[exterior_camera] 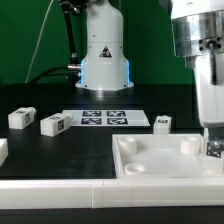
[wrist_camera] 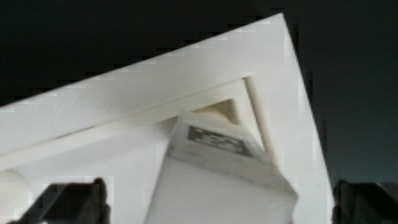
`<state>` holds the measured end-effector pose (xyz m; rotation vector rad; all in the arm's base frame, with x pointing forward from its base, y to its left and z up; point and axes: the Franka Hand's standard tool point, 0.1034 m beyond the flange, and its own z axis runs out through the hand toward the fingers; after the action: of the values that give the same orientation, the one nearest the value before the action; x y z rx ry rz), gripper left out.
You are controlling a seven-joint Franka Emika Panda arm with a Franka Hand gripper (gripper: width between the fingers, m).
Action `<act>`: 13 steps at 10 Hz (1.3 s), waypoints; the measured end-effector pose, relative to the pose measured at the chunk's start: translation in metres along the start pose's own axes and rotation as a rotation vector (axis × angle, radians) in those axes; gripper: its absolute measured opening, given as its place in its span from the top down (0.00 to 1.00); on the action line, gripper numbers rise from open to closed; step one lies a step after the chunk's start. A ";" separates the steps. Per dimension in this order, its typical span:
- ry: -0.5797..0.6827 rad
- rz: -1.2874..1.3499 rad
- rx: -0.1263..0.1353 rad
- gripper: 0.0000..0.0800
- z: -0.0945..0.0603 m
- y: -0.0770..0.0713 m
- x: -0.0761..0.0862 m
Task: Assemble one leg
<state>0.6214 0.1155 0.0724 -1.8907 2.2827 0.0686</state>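
- In the exterior view the Franka arm comes down along the right edge of the frame, and its gripper [exterior_camera: 212, 146] sits low at the right, over the right front corner of the large white tray-like piece [exterior_camera: 160, 158].
- The gripper's lower end is partly cut off by the frame edge and merges with the white tray, so from that view I cannot tell how wide the jaws stand.
- In the wrist view the two dark fingertips [wrist_camera: 68, 202] show at the bottom corners of the picture, well apart, with a leg [wrist_camera: 221, 165] standing between them.
- That leg is a white block bearing a black-and-white tag [wrist_camera: 217, 139], and it rises toward the tray's corner [wrist_camera: 249, 70]; whether the pads press on it is not visible.
- Three more legs lie on the black table [exterior_camera: 60, 150] in the exterior view: one [exterior_camera: 21, 117] at the left edge, a second [exterior_camera: 54, 123] just beside it, and a third [exterior_camera: 162, 122] at mid-right, just behind the tray's rear rim.
- All three loose legs are apart from the gripper; the mid-right one is nearest to it.
- The marker board [exterior_camera: 105, 118] lies flat in the centre of the table, between the second and third legs, in front of the robot base [exterior_camera: 104, 55].
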 end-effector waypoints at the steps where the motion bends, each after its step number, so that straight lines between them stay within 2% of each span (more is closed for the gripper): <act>1: -0.001 -0.105 -0.004 0.19 0.000 0.000 0.000; 4: -0.004 -0.403 -0.015 0.19 0.000 0.001 0.000; 5: -0.004 -0.469 -0.028 0.19 0.000 0.003 -0.001; 8: 0.013 -0.788 -0.045 0.19 0.000 0.004 0.000; 10: 0.028 -1.021 -0.100 0.19 0.001 0.007 -0.001; 11: 0.025 -1.132 -0.119 0.19 0.001 0.005 -0.001; 13: 0.023 -1.278 -0.126 0.19 0.001 0.004 0.001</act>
<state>0.6177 0.1157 0.0710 -2.9778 0.7207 0.0121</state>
